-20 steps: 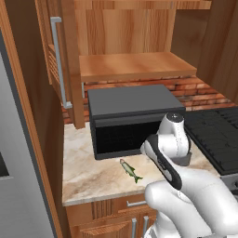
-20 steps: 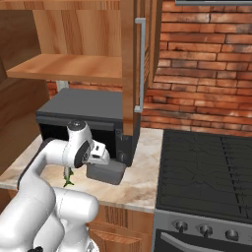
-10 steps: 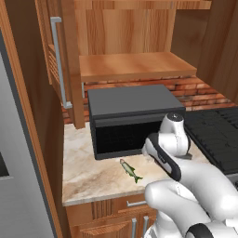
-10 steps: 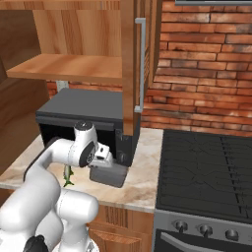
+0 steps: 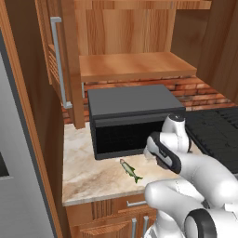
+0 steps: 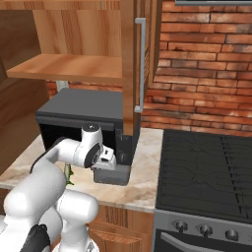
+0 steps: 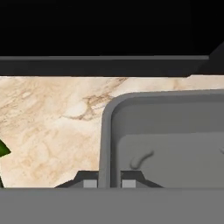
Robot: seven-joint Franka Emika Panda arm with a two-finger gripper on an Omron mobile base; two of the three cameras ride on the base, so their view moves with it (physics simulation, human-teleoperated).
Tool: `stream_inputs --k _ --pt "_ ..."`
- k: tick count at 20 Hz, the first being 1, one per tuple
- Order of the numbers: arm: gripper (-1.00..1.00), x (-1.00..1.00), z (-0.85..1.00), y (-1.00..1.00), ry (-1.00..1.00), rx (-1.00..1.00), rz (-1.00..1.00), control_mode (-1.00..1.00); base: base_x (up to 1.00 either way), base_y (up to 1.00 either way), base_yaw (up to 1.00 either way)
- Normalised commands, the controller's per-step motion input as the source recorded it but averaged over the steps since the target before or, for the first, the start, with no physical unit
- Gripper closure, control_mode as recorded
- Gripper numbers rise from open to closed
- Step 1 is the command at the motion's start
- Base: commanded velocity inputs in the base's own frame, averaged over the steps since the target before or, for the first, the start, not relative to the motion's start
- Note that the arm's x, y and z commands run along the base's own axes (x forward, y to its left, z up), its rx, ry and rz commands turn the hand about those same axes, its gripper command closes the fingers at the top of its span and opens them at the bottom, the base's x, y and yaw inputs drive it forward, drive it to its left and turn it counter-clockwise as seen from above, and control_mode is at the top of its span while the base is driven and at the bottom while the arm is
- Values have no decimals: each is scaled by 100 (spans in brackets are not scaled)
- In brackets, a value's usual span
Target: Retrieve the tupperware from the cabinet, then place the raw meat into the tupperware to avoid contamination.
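Note:
The tupperware (image 6: 112, 174), a small dark grey tub, is low at the marble counter in front of the microwave, and I cannot tell if it rests there. My gripper (image 6: 105, 165) is shut on its left rim. In the hand view the fingertips (image 7: 89, 182) straddle the rim of the tupperware (image 7: 166, 131), gripper (image 7: 108, 182) closed on it. The raw meat, a small greenish fish (image 5: 130, 170), lies on the counter left of the tub; its fish (image 6: 68, 175) body is partly hidden behind my arm. The cabinet (image 5: 135, 65) above stands open, its shelf bare.
A black microwave (image 5: 128, 118) fills the back of the counter under the cabinet shelf. The cabinet's open doors (image 6: 129, 69) with long handles hang over both counter ends. A dark stove (image 6: 206, 167) adjoins on the right. The counter's front edge (image 5: 102, 197) is close to the fish.
My hand and the tupperware have drifted slightly to the right and a touch lower in front of the microwave. The fish has stayed put.

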Motion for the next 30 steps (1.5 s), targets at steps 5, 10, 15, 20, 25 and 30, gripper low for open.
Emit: stream_inputs --k 5,10,15,20,25,30 --pt "100 -31 -78 0 -6 1 0 -100 0 0 0" --pt "100 -35 -69 0 -4 2 -1 -100 0 0 0" --pt "100 -45 -60 0 -4 0 -3 -100 0 0 0" --pt "-100 -47 -52 3 0 0 -5 -100 0 0 0" --pt "-100 -51 -36 2 0 0 -7 -100 0 0 0" --pt "-100 -46 -4 7 0 1 -8 -100 0 0 0"
